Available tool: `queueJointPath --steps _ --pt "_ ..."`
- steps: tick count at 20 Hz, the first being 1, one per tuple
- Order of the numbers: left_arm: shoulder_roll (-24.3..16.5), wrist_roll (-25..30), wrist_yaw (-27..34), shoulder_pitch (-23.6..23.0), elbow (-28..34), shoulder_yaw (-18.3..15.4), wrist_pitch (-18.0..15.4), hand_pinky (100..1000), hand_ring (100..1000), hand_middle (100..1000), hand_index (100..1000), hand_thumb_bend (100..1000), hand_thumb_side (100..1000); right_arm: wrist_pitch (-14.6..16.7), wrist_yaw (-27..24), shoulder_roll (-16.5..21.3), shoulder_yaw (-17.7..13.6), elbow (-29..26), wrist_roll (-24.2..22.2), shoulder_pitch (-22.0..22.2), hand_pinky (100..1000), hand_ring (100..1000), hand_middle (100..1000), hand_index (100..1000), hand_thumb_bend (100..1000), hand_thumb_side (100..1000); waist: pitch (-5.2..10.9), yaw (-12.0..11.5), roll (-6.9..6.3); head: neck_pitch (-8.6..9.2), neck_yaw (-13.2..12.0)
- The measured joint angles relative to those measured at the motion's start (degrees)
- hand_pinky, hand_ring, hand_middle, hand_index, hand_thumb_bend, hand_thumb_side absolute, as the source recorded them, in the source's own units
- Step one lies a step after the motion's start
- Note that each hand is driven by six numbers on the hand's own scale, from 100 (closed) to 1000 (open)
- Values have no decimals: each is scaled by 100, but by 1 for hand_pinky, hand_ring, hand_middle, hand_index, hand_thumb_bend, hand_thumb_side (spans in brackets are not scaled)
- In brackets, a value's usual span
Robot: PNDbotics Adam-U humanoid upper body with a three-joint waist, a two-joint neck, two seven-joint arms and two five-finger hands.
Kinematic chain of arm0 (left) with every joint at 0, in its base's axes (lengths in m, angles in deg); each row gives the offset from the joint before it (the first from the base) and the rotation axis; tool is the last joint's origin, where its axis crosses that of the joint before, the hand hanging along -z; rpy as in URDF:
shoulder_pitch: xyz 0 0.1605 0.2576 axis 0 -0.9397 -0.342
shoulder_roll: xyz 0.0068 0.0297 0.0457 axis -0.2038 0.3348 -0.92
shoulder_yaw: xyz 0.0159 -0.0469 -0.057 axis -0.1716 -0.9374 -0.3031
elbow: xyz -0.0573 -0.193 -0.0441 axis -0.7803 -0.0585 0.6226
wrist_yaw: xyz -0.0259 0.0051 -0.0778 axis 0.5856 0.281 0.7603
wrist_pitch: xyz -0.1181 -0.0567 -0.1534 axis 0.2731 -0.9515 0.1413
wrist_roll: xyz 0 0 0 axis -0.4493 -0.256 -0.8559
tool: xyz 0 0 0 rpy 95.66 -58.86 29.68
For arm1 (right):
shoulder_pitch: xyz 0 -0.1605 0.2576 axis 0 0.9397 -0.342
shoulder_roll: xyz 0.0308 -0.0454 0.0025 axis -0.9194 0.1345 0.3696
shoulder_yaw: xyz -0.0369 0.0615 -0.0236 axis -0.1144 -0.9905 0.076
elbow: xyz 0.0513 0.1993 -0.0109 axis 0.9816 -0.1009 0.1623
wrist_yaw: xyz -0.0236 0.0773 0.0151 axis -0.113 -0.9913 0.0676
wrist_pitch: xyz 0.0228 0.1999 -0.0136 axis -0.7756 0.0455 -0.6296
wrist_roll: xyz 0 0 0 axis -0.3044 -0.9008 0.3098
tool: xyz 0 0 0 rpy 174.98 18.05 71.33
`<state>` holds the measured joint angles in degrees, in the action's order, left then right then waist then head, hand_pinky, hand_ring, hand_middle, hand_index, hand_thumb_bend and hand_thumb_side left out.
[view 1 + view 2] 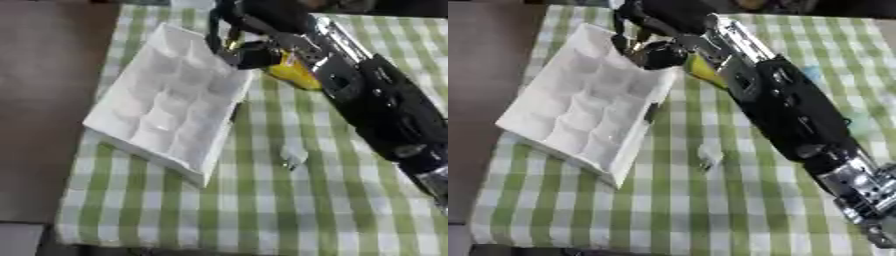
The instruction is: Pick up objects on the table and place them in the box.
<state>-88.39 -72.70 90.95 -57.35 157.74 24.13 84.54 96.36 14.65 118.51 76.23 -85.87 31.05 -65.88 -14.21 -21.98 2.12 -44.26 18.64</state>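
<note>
A white box (140,117) with several compartments lies askew on the left of the green checked cloth. My right arm reaches in from the lower right up to the box's far right edge. There my right hand (229,36) hangs with its fingers curled round a small shiny gold thing (658,54), just over the box's rim. A yellow object (293,75) lies on the cloth beside the box, partly hidden under my wrist. A small pale object (293,157) rests on the cloth to the right of the box. My left hand does not show.
The green checked cloth (262,210) covers the table. Brown floor (39,75) lies beyond the table's left edge. A faint bluish patch (811,75) shows on the cloth to the right of my arm.
</note>
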Motion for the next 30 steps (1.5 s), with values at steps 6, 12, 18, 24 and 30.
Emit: queueJointPath --steps 6,12,18,24,30 --pt "63 94 12 87 42 101 -3 750 631 906 863 274 893 84 136 -151 47 396 -64 -140 100 112 184 275 100 148 -2 -211 0 0 111" --pt "84 130 13 119 79 134 -7 750 631 907 863 275 893 441 291 -279 222 622 -438 -171 699 742 815 866 100 198 -3 -235 0 0 129" --pt "85 130 12 119 87 133 -6 751 631 907 863 276 895 1058 184 -462 393 912 -1711 -53 824 819 896 966 100 488 -6 -133 0 0 130" --pt "85 128 13 99 90 131 -4 751 632 907 863 280 893 868 -698 -683 431 1173 -2485 92 815 822 893 973 100 512 -6 19 0 0 105" --pt "85 125 17 68 90 122 -1 751 632 907 863 281 889 481 -1267 -709 399 907 -2871 208 801 811 882 954 100 322 -6 200 -2 0 64"
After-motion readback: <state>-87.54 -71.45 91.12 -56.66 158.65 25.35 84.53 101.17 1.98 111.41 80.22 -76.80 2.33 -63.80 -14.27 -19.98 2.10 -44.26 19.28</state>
